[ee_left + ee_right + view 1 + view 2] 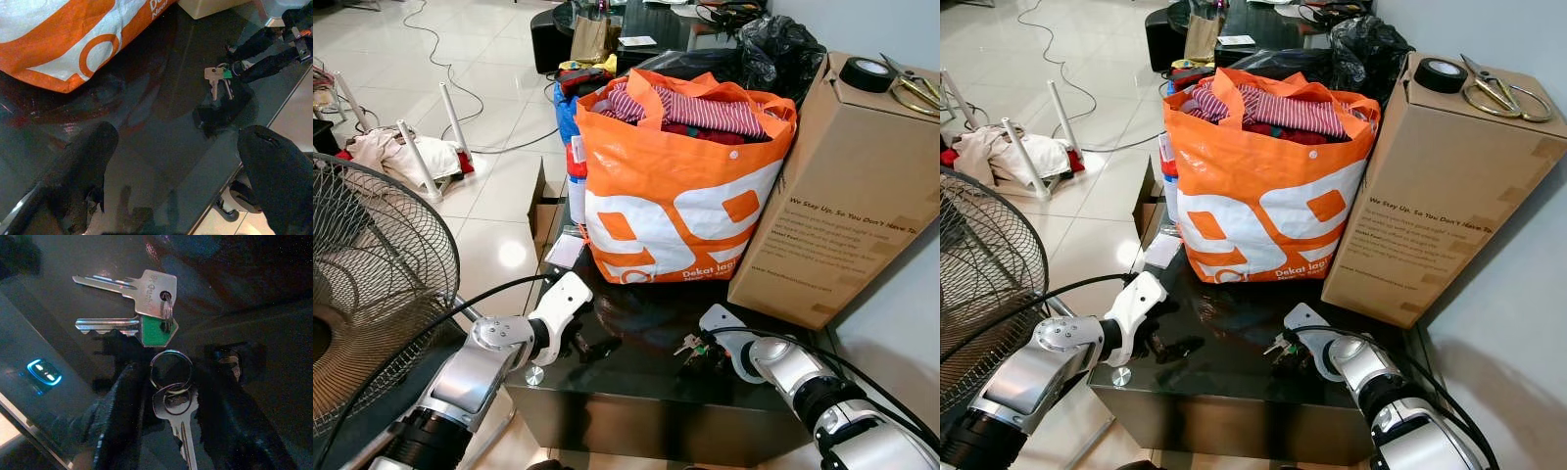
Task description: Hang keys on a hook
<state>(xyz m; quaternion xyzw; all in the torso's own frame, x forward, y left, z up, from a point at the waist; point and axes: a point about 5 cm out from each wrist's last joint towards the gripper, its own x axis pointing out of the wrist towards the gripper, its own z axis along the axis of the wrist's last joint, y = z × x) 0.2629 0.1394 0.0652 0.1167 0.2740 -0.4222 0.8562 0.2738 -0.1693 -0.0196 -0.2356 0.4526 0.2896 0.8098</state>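
Slipping is the main risk here: the keys (pixel 156 328) lie flat on a glossy black table (pixel 636 382), so fingers closing over them could skate the bunch toward the near edge or catch a single blade and leave the rest dangling.

On the left, a fan (pixel 367 284) stands just beside the table. The left gripper (pixel 579 345) rests low over the glass with its fingers spread apart and nothing between them; a careless sweep from it could knock the bunch.

Behind, an orange bag (pixel 675 186) and a cardboard box (pixel 842 186) leave little room.

On the right, the right gripper (pixel 168 426) has its fingers apart, straddling the bunch without clamping it.

The bunch is three silvery keys, one with a green cap, joined by small rings; I see no hook.
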